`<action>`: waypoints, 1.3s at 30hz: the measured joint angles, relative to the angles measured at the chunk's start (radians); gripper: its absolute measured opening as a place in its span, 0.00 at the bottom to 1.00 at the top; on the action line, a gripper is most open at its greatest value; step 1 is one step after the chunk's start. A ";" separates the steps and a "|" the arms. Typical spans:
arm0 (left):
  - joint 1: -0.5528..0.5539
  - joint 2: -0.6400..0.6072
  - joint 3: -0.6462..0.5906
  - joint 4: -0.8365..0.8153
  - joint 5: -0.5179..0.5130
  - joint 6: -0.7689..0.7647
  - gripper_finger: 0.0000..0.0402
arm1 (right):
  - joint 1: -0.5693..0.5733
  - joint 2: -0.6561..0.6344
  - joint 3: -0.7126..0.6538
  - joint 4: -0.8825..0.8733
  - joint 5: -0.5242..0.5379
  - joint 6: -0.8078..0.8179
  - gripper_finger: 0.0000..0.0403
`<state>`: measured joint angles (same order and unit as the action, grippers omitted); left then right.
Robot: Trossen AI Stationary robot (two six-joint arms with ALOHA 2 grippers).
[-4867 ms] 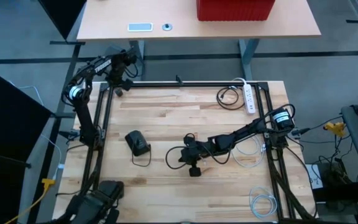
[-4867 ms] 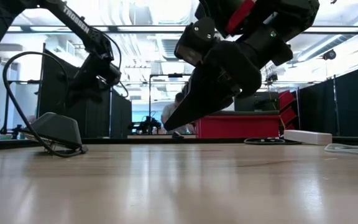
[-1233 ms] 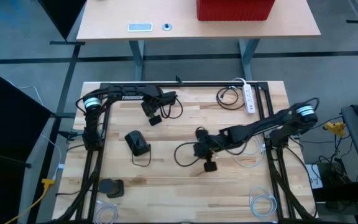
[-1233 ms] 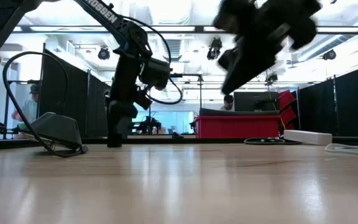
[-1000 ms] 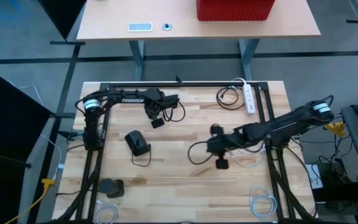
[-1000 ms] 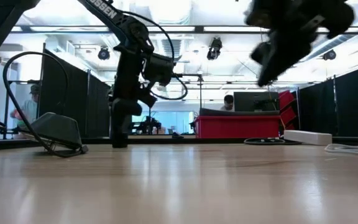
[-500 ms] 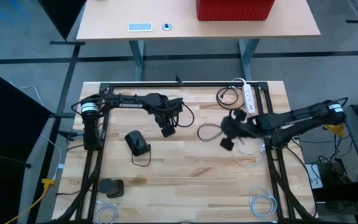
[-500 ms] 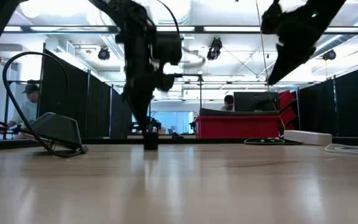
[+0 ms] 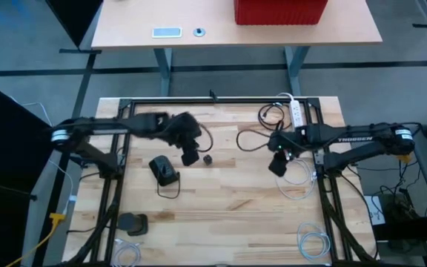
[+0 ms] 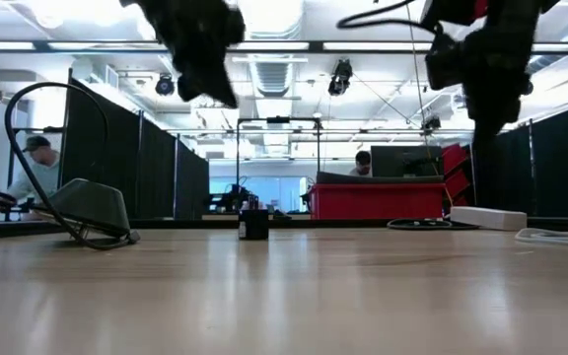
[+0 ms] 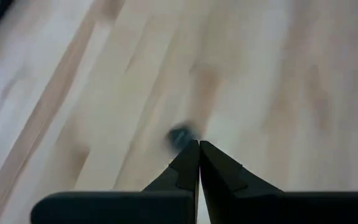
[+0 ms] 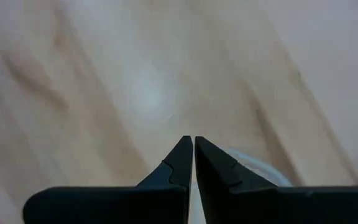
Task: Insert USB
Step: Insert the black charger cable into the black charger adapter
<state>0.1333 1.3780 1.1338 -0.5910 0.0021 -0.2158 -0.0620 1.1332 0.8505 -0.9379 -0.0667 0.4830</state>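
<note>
Two arms reach in over the wooden table (image 9: 221, 208), neither carrying anything. Left gripper (image 9: 190, 157) hangs above the boards with fingers pressed together, just beside a small dark USB piece (image 9: 207, 159) standing alone on the wood. Right gripper (image 9: 277, 165), also pinched closed on nothing, hovers near the white cable (image 9: 296, 178). A dark hub (image 9: 163, 170) lies nearby.

Pale striped wooden table (image 9: 228, 208), white power strip, red box (image 9: 280, 10).

Pale planked wooden table (image 9: 228, 200) with smooth sheen, matt black plastic fingers (image 11: 185, 167)
</note>
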 joint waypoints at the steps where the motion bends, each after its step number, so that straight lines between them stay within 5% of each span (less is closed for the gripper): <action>1: -0.020 -0.034 -0.046 0.086 0.000 -0.005 0.00 | 0.018 0.000 0.000 0.000 -0.003 0.012 0.01; 6: -0.105 -0.167 -0.272 0.604 0.001 0.023 0.00 | 0.083 0.001 -0.001 0.003 0.007 0.049 0.01; 11: -0.114 -0.252 -0.396 0.953 -0.003 0.099 0.00 | 0.061 0.001 0.008 0.004 0.196 0.060 0.01; 16: -0.111 -0.302 -0.440 0.947 -0.018 0.102 0.00 | -0.027 0.001 0.015 -0.002 0.205 -0.021 0.01; 22: -0.106 -0.285 -0.464 0.938 -0.033 0.157 0.00 | -0.007 0.002 0.011 -0.020 -0.010 0.033 0.01; 26: -0.105 -0.288 -0.432 0.955 -0.125 0.253 0.00 | -0.029 0.007 0.011 0.016 0.134 -0.007 0.01; 28: -0.105 -0.288 -0.417 0.955 -0.147 0.261 0.00 | -0.101 0.028 0.011 0.016 0.210 -0.044 0.01; 39: -0.105 -0.287 -0.408 1.011 -0.150 0.361 0.00 | -0.634 0.355 0.038 0.274 0.059 -0.372 0.03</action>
<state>0.0280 1.0908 0.7254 0.4200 -0.1482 0.1452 -0.6961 1.4886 0.8887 -0.6643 -0.0076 0.1111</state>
